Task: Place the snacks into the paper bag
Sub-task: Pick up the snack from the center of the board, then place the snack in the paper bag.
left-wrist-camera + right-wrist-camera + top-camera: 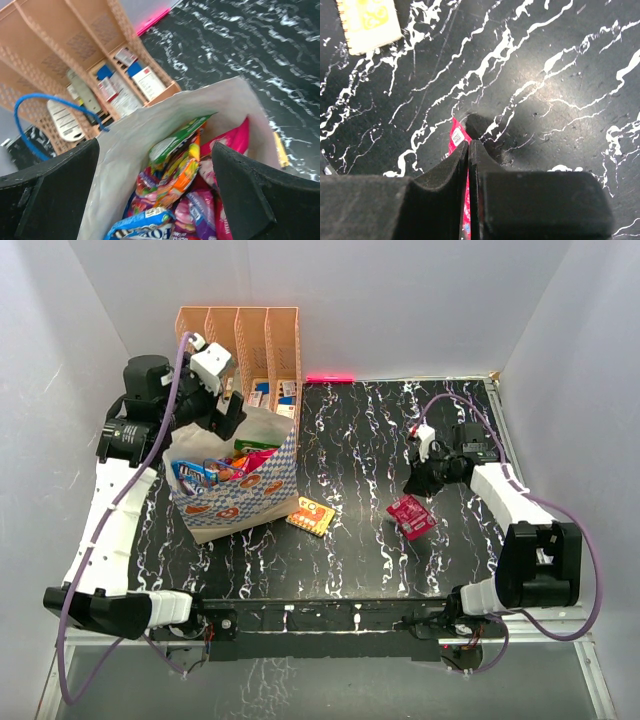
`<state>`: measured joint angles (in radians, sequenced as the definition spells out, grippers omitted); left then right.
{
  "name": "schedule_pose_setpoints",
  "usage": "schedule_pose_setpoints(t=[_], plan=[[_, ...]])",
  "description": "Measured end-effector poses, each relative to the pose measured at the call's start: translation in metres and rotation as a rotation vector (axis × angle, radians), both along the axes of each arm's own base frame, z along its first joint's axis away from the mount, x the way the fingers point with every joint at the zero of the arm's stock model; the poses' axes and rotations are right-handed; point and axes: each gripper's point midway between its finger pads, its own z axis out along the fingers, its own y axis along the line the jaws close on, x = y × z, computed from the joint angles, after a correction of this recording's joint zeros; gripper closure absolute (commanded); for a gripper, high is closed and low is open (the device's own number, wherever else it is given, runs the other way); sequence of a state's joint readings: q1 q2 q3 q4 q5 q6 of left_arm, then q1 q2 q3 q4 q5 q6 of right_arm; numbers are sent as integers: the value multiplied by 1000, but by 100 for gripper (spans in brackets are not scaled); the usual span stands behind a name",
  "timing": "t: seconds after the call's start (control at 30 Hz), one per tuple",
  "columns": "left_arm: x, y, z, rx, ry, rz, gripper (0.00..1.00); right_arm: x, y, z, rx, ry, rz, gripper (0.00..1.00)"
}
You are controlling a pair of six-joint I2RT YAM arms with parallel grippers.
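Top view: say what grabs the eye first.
The paper bag at left, stuffed with bright snacks, sits below the open left gripper. At right, the right gripper pinches a red packet. An orange packet lies between.

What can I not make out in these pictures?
Right wrist: most of the magenta packet, hidden between the shut right fingers.
Right wrist: the orange packet, cut off by the top edge.
Left wrist: bottom of the paper bag, covered by snacks.
Top: print on the file rack boxes, too small.
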<state>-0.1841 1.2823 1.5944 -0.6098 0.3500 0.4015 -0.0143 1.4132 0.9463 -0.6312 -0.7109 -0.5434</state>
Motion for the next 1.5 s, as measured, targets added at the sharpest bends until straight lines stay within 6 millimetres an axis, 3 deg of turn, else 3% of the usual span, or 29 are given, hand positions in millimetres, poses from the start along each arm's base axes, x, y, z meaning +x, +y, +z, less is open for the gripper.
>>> schedule_pose_setpoints(t=[0.3, 0.5, 0.8, 1.0, 1.23, 1.5], plan=[[-15, -55, 17, -158, 50, -212, 12, 4, 13, 38, 77, -98, 49, 92], [-26, -104, 7, -167, 108, -354, 13, 1, 21, 57, 122, -149, 79, 92], [-48, -181, -38, -143, 257, -543, 12, 2, 30, 84, 185, -198, 99, 92], [-64, -228, -72, -118, 343, -644, 11, 1, 35, 118, 229, -258, 112, 92], [-65, -267, -103, -159, 408, -706, 10, -6, 41, 152, 272, -316, 123, 92], [-64, -303, -137, -224, 475, -750, 13, -10, 45, 166, 309, -310, 125, 92]])
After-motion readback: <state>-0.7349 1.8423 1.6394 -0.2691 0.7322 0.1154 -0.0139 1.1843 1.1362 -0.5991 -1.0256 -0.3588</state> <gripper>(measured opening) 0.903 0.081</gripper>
